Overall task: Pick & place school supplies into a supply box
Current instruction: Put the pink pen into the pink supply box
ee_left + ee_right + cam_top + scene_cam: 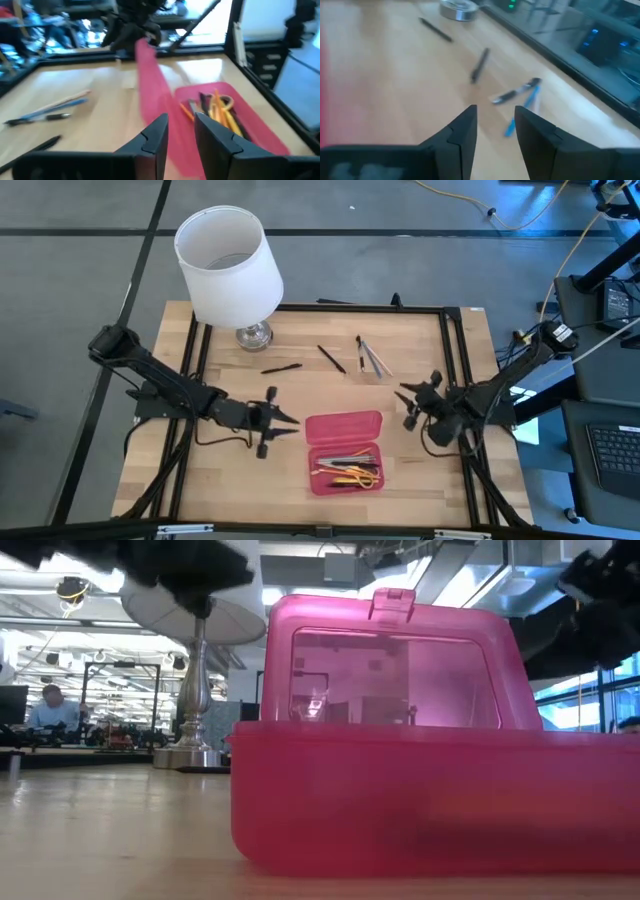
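The supply box (345, 452) is a red-pink case lying open at the table's near middle, its lid (390, 660) standing up on the far side. Orange, yellow and dark supplies (348, 472) lie in its tray (225, 112). Loose on the wood beyond it are a black pen (281, 367), a second black pen (332, 358) and a small bunch of pens (371, 358). My left gripper (285, 418) hovers just left of the box, open by a narrow gap (180, 125). My right gripper (405, 395) hovers right of the lid, open and empty (495, 117), pointing toward the loose pens (515, 92).
A white-shaded lamp (230, 265) stands on its metal base (254, 335) at the far left of the table. A black frame rail (455, 350) runs along the table's edges. Bare wood lies between the box and the loose pens. A person sits in the room behind (50, 705).
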Robot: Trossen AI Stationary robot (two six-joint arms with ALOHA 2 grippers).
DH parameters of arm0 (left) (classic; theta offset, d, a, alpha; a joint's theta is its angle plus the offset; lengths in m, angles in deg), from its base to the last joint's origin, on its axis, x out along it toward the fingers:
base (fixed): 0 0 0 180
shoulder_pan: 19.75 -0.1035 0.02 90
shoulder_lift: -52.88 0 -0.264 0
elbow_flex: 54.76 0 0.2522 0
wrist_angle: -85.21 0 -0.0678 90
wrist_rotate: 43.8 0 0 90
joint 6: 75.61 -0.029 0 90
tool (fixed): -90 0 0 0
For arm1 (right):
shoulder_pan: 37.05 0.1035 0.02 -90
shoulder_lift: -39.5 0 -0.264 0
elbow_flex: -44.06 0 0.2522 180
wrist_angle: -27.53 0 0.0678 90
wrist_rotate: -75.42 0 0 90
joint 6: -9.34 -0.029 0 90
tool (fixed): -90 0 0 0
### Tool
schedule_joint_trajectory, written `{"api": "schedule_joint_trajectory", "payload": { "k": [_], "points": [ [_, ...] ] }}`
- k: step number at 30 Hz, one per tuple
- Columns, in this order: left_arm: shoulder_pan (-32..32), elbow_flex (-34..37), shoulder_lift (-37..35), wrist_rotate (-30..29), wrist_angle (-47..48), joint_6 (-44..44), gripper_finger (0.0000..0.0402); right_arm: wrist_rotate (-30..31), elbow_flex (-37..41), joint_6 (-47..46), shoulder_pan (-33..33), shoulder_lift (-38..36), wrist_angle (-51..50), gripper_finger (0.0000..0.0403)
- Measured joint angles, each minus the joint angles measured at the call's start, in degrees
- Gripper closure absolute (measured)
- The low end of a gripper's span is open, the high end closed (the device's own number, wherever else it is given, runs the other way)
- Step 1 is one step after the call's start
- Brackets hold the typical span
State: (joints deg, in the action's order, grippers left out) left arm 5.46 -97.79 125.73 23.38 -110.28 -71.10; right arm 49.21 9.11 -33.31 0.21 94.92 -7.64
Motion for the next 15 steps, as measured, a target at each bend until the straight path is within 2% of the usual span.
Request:
{"api": "schedule_joint_trajectory", "payload": {
  "k": [6, 10, 15],
  "points": [
    [-0.03, 8.23, -0.05, -5.02, -11.56, 0.26, 0.0311, -2.0, 0.0, -4.35, -7.13, -0.02, -4.79, 0.0251],
    [-0.02, 9.88, -0.05, -6.0, -14.68, 0.24, 0.0315, -4.8, 0.0, -6.37, -11.24, -0.02, -8.17, 0.0205],
    [-0.02, 10.04, -0.05, -6.05, -14.77, 0.24, 0.0314, -0.71, 0.0, -5.18, -14.36, -0.02, -9.4, 0.0151]
  ]
}}
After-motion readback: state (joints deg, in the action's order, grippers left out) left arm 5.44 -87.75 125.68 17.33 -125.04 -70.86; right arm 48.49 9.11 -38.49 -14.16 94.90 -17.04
